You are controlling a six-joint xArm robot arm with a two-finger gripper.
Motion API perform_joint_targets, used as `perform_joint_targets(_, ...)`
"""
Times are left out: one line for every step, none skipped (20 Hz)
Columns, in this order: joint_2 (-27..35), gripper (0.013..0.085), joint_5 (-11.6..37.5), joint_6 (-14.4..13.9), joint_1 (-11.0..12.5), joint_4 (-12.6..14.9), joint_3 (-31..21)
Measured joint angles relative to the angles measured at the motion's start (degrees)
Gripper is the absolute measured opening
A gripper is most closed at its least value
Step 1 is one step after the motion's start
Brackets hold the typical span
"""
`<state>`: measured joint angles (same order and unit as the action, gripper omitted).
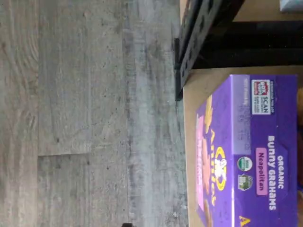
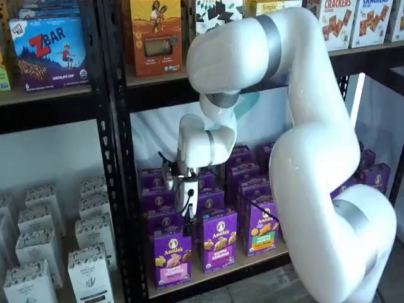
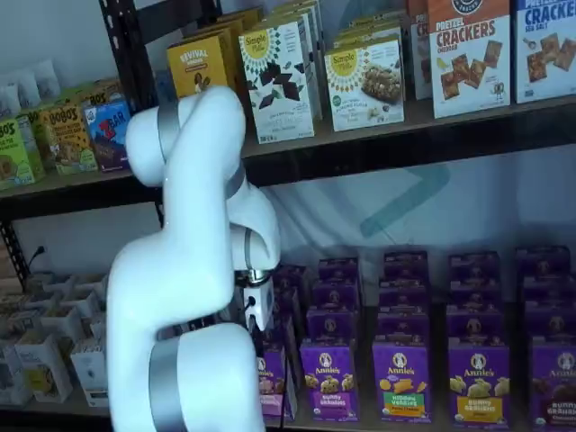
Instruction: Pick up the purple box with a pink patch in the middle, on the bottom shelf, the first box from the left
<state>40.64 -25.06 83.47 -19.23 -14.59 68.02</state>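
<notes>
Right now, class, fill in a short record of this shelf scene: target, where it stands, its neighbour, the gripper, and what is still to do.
target: small upright purple carton with a pink patch
place: front left of the light tan wooden bottom shelf
neighbour: purple carton with a purple label, beside it
gripper: white body with black fingers, just above the target; fingers side-on, gap not visible
grasp: not yet made; target stands on the shelf

The purple box (image 2: 172,257) is marked with a white round logo, yellow letters and a pink patch. The bottom shelf (image 2: 214,276) is light tan, edged in black. The arm (image 2: 315,158) is coloured white with grey bands. The floor (image 1: 85,113) is streaked grey.
</notes>
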Motion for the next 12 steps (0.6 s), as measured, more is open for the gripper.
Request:
perform_joint_targets(0.4,0.085,0.09,-0.35,0.0,0.39,0.42)
perform_joint_targets(0.82,0.085,0.03,-0.87,0.03,1.01,0.9)
perform_joint_targets(1.27,0.085,-0.1,-1.41,0.08,1.66,1.41)
perform_joint_targets(1.81,0.085,-0.27,-1.94,0.12,2.27,2.01)
perform_joint_targets(2.3,0.085,-0.41,-2.29,0.14,2.68,2.55)
perform_joint_targets(2.86,0.085,-0.54,-2.61,0.15,3.05,3.17)
perform_joint_targets(3.46,0.085,-0.63,-2.86,0.15,3.31,3.81)
perform_joint_targets(3.95,0.085,-0.64,-3.0,0.14,3.45,4.31)
perform_joint_targets(4.54,0.085,-0.64,-3.18,0.13,3.64,4.91)
perform_joint_targets(5.07,0.085,-0.66,-3.43,0.12,3.9,5.48)
perform_joint_targets(5.61,0.085,-0.79,-3.72,0.12,4.22,6.1)
perform_joint_targets(6.22,0.085,-0.9,-3.95,0.12,4.49,6.78)
